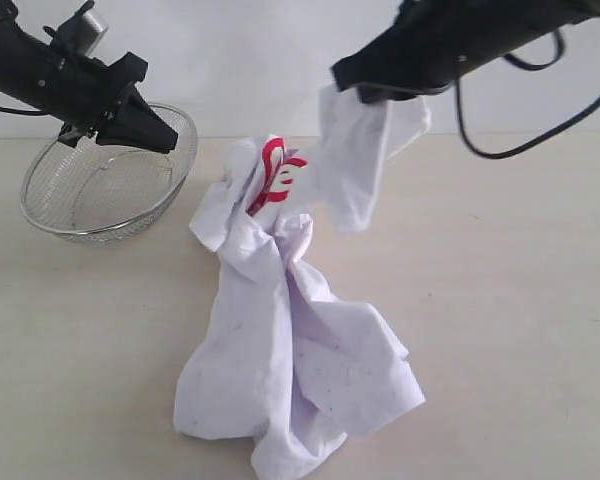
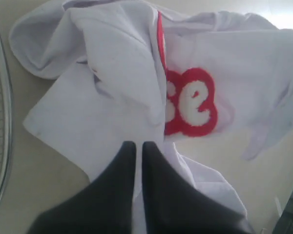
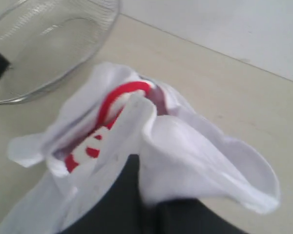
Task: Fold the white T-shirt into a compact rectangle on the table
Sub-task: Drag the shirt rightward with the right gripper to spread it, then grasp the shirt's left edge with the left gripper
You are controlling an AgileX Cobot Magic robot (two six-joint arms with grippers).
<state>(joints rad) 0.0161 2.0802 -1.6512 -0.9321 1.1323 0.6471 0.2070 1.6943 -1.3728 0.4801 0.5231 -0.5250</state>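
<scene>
On the left, the left gripper hangs clenched and empty over the wire-mesh basket. The white T-shirt lies mid-table in a crumpled, twisted heap, with red lettering showing among its upper folds. Further right, the right gripper is clamped on one end, holding it up off the tabletop.

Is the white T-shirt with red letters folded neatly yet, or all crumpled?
Crumpled. The white T-shirt lies in a wrinkled heap on the beige table, one end lifted by the right gripper.
</scene>
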